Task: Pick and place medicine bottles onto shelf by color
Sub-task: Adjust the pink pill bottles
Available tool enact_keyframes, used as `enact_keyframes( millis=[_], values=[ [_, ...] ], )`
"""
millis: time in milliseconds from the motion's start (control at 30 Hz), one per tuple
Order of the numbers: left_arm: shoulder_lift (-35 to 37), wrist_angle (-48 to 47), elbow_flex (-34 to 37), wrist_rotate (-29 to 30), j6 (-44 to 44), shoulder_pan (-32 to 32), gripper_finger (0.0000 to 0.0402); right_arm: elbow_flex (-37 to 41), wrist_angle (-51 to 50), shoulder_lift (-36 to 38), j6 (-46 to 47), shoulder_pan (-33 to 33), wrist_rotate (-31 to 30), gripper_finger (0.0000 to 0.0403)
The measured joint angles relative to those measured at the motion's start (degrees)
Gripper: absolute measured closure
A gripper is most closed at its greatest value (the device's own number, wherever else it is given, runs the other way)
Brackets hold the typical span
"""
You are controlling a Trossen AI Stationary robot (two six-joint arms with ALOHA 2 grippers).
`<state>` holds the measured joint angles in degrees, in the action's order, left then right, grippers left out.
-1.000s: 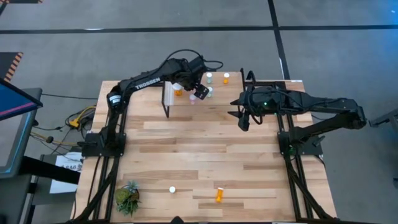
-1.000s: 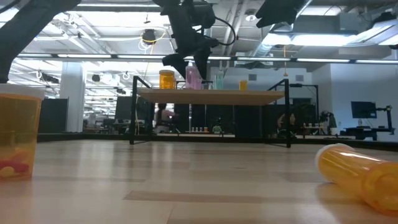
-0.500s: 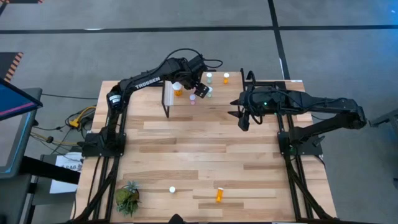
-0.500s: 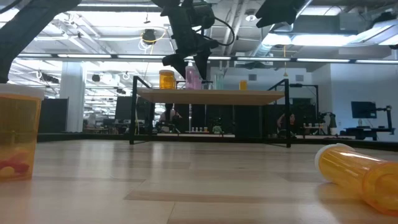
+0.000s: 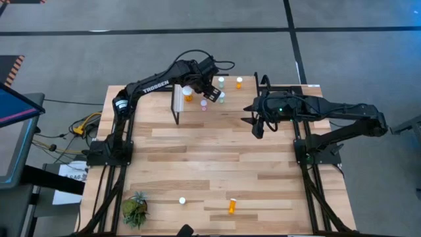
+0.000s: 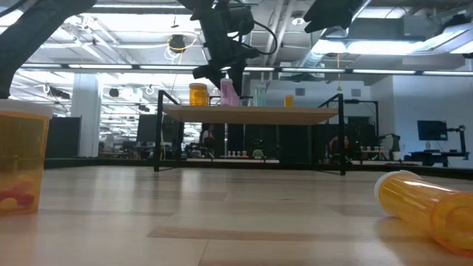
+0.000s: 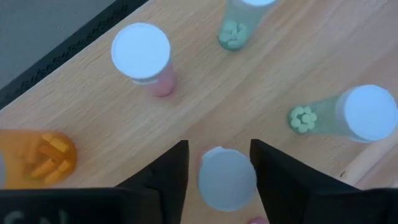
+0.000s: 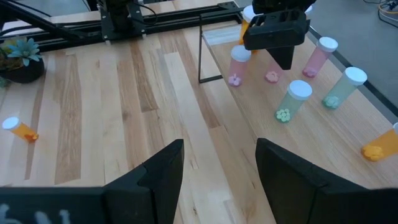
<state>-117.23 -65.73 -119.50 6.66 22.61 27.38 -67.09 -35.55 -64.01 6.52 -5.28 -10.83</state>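
Note:
The shelf [image 5: 193, 95] stands at the table's far side, with a white strip [image 5: 179, 100] at its left end. On its top stand orange [image 5: 189, 97], pink [image 7: 146, 56] and pale green [image 7: 351, 115] medicine bottles. My left gripper [image 7: 217, 146] hangs over the shelf, shut on a pink bottle [image 6: 230, 92] with a white cap. My right gripper [image 5: 258, 128] hovers open over the table in front of the shelf's right part, holding nothing. An orange bottle [image 5: 233, 207] lies on its side near the table's front edge. A small white-capped bottle [image 5: 182, 201] stands beside it. My left gripper has the pink bottle's white cap [image 7: 242, 174] between its two fingers, one on each side. The fingers [image 6: 214, 70] come from above, slanting down. The bottle leans a little in the low view, with its base on the shelf top.
A small potted plant [image 5: 135, 209] sits at the table's near left corner. Other bottles stand close around the held one, a pink one [image 8: 238, 62] and a green one [image 8: 292, 96] nearest. The table's middle [image 5: 217, 158] is bare wood.
My left gripper has stayed over the shelf and shut its fingers on the pink bottle's cap. The bottle stood upright before and now leans slightly, with its base still on the shelf. My right arm has kept still.

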Motion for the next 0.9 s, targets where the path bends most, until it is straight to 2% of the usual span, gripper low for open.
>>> enact_keyframes(
  millis=[767, 900],
  values=[
    [0.0, 0.7, 0.0, 0.0, -0.5, 0.0, 0.0257, 0.0, 0.0, 0.0, 0.0, 0.0, 0.0, 0.0182],
    [0.0, 0.8, 0.0, 0.0, -0.6, 0.0, 0.0271, 0.0, 0.0, 0.0, 0.0, 0.0, 0.0, 0.0182]
  ],
)
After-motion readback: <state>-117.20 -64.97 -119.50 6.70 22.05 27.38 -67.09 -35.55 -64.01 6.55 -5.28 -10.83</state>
